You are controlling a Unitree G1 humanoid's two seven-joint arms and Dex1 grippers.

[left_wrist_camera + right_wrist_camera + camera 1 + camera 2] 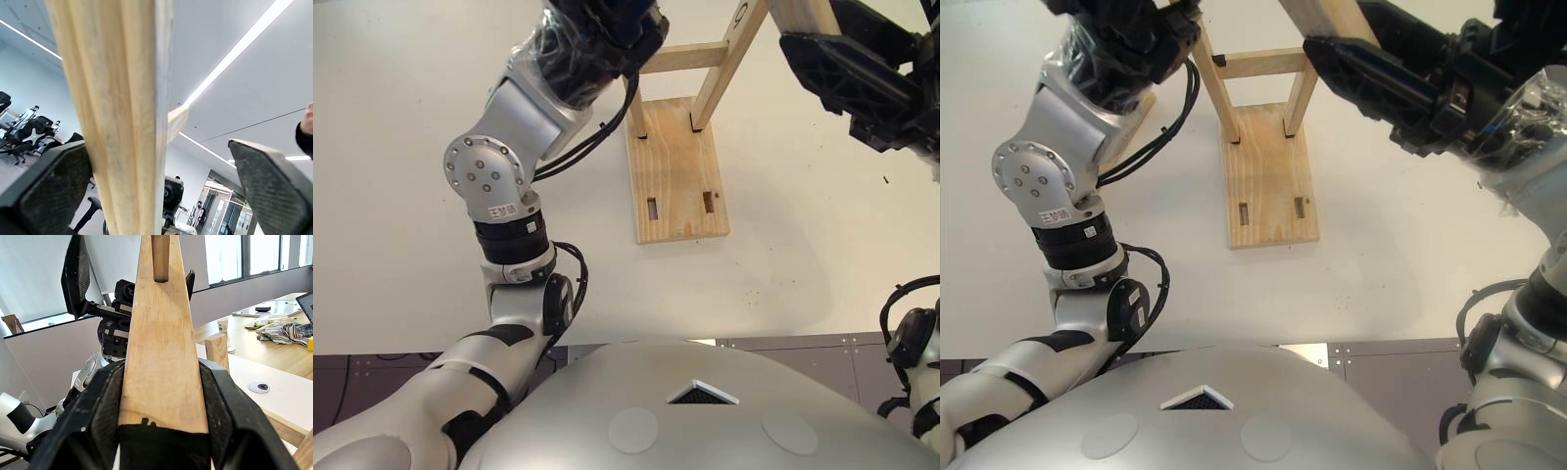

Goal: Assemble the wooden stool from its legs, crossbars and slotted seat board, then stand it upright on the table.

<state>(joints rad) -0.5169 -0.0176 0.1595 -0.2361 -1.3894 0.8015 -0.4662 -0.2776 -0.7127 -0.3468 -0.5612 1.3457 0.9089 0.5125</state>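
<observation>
While seat board [674,186] lies flat | right fingers [100,411] clamp leg [161,347]

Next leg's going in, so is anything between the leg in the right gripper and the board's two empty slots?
Nothing visible. Both empty slots on the board are uncovered. The fitted legs and crossbar stand at the far end, not over them. The held leg sits clamped in the right gripper.
</observation>
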